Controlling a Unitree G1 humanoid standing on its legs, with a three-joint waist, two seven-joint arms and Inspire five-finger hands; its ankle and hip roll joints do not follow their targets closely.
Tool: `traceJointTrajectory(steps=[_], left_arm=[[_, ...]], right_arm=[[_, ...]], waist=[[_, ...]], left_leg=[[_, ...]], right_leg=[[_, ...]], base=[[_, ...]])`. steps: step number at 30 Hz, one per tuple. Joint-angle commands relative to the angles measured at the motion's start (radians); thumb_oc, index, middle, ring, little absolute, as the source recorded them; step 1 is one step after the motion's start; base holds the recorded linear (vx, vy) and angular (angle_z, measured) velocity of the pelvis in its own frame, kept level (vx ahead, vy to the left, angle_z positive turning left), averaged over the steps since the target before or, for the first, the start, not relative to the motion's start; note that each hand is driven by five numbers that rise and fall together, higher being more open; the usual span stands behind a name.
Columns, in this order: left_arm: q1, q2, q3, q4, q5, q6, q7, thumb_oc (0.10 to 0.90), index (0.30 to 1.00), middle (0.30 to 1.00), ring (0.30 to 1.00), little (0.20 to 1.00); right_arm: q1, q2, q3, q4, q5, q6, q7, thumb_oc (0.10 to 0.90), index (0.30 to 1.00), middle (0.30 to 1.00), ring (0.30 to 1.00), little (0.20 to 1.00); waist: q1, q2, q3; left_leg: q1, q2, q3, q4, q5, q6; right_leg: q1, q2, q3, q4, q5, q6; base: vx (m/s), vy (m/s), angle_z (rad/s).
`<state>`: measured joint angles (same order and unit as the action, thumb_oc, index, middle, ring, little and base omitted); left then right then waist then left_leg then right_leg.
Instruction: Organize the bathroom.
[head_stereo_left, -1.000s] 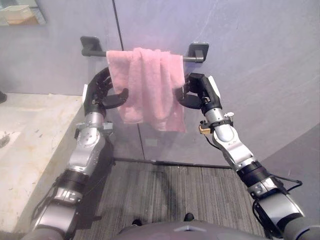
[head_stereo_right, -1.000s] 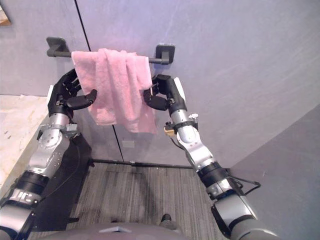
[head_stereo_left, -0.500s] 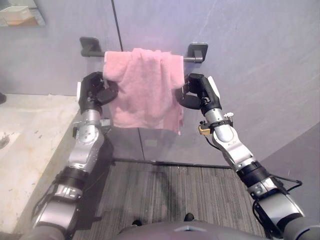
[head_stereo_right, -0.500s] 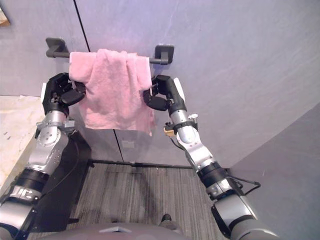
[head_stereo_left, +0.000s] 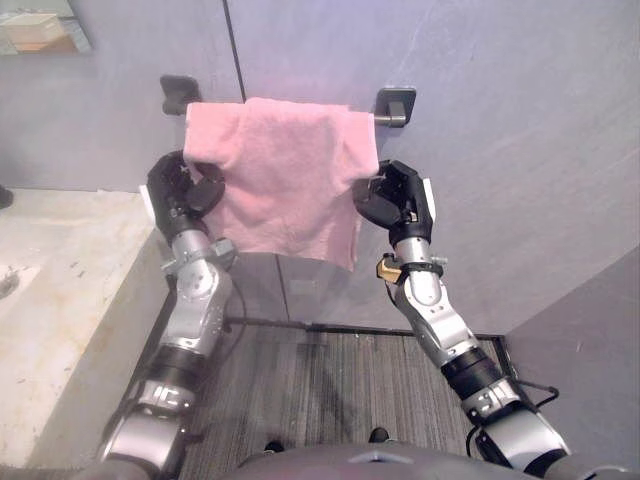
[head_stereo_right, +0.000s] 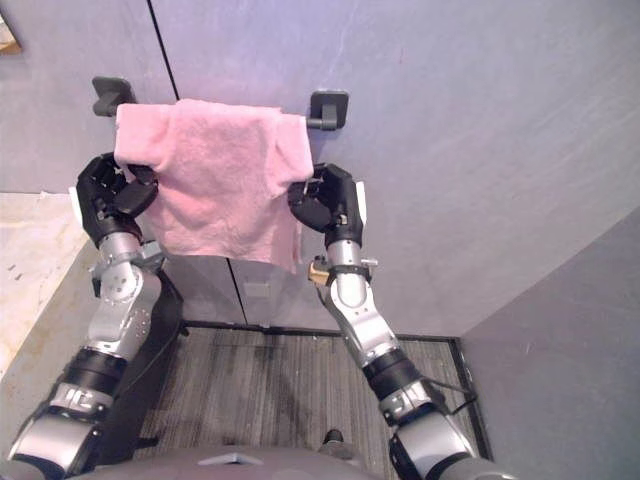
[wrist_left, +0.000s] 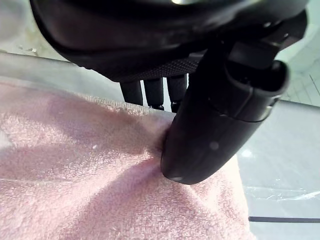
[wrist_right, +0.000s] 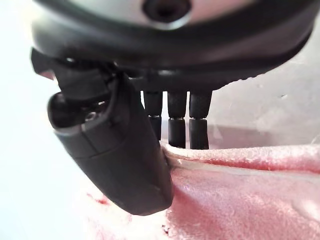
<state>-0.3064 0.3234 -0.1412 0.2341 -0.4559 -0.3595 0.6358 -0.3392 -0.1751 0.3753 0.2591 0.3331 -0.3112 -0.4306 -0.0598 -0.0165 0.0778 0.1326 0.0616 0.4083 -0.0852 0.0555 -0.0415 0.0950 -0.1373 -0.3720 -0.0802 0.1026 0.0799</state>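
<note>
Towel (head_stereo_left: 280, 175) hung over the bar (head_stereo_left: 390, 117), with the left robot hand (head_stereo_left: 180, 185) and right robot hand (head_stereo_left: 392, 195) each pinching a side edge, stretching it flat. Spreading looked nearly finished; next, both should let go without dragging it askew.

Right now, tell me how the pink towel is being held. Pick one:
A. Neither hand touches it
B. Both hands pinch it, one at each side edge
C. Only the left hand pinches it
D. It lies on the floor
B: the pink towel hangs over the bar, with the left hand pinching one side edge and the right hand pinching the other.
</note>
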Motion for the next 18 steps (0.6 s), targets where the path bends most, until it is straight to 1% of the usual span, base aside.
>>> traceJointTrajectory(steps=[1,4,6,10,15,18], left_arm=[[-0.051,0.049,0.021,-0.026,0.098,-0.103,0.022,0.4,0.3,0.3,0.3,0.3],[-0.056,0.042,0.003,-0.017,0.089,-0.095,0.034,0.4,0.3,0.3,0.3,0.3],[-0.059,0.041,0.0,-0.012,0.083,-0.094,0.043,0.4,0.3,0.3,0.3,0.3],[-0.053,0.028,-0.006,0.008,0.088,-0.105,0.103,0.4,0.3,0.3,0.3,0.3],[-0.036,0.002,-0.004,0.014,0.12,-0.128,0.189,0.4,0.3,0.3,0.3,0.3],[-0.027,-0.012,-0.005,0.009,0.127,-0.121,0.196,0.4,0.3,0.3,0.3,0.3]], right_arm=[[0.031,-0.023,-0.008,0.017,0.026,-0.038,-0.061,0.4,0.3,0.3,0.3,0.3],[0.034,-0.004,-0.018,0.033,0.067,-0.035,-0.121,0.4,0.3,0.3,0.3,0.3],[0.032,0.0,-0.02,0.036,0.081,-0.035,-0.133,0.4,0.3,0.3,0.3,0.3],[0.036,0.023,-0.039,0.053,0.135,-0.048,-0.191,0.4,0.3,0.3,0.3,0.3],[0.046,0.035,-0.041,0.042,0.147,-0.045,-0.219,0.4,0.3,0.3,0.3,0.3],[0.05,0.041,-0.039,0.035,0.146,-0.042,-0.218,0.4,0.3,0.3,0.3,0.3]], waist=[[0.0,0.008,-0.042],[-0.005,0.011,-0.04],[-0.005,0.012,-0.039],[-0.006,0.015,-0.039],[-0.004,0.012,-0.038],[-0.002,0.01,-0.037]], left_leg=[[0.015,-0.058,-0.029,-0.002,-0.046,0.032],[0.019,-0.059,-0.024,-0.002,-0.046,0.034],[0.019,-0.059,-0.022,-0.002,-0.046,0.034],[0.019,-0.059,-0.018,-0.002,-0.045,0.037],[0.017,-0.06,-0.022,-0.002,-0.049,0.042],[0.016,-0.061,-0.026,-0.002,-0.05,0.044]], right_leg=[[0.0,0.012,0.023,0.007,-0.03,0.049],[0.0,0.012,0.024,0.007,-0.027,0.049],[0.0,0.011,0.024,0.007,-0.026,0.049],[-0.002,0.012,0.026,0.008,-0.026,0.046],[-0.002,0.011,0.024,0.009,-0.028,0.045],[-0.002,0.013,0.025,0.009,-0.03,0.044]], base=[[0.0,0.0,0.0],[0.0,0.0,0.0],[0.0,0.0,0.0],[0.0,0.002,-0.01],[0.0,0.0,-0.02],[0.01,-0.005,-0.06]])
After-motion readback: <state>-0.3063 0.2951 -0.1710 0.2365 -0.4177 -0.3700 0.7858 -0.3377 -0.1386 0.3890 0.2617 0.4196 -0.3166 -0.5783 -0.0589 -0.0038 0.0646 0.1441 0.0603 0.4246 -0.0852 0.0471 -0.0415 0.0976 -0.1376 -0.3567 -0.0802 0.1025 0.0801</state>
